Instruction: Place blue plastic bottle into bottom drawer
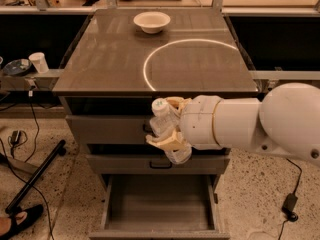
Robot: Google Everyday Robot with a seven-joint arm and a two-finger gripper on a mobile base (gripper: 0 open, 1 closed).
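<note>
My gripper (170, 124) is shut on the blue plastic bottle (167, 129), a small clear bottle with a white cap, tilted with its cap up and to the left. It hangs in front of the two upper drawer fronts of the grey cabinet. One cream finger (162, 140) crosses the bottle's body and the other sits behind its neck. Below, the bottom drawer (159, 204) stands pulled out, its plain grey interior showing nothing inside. The bottle is well above that drawer's opening.
A white bowl (152, 22) sits at the back of the cabinet top (110, 59), which carries a bright ring of reflected light. A white cup (38, 62) stands on a shelf at left. Cables and a black stand leg (32, 176) lie on the floor at left.
</note>
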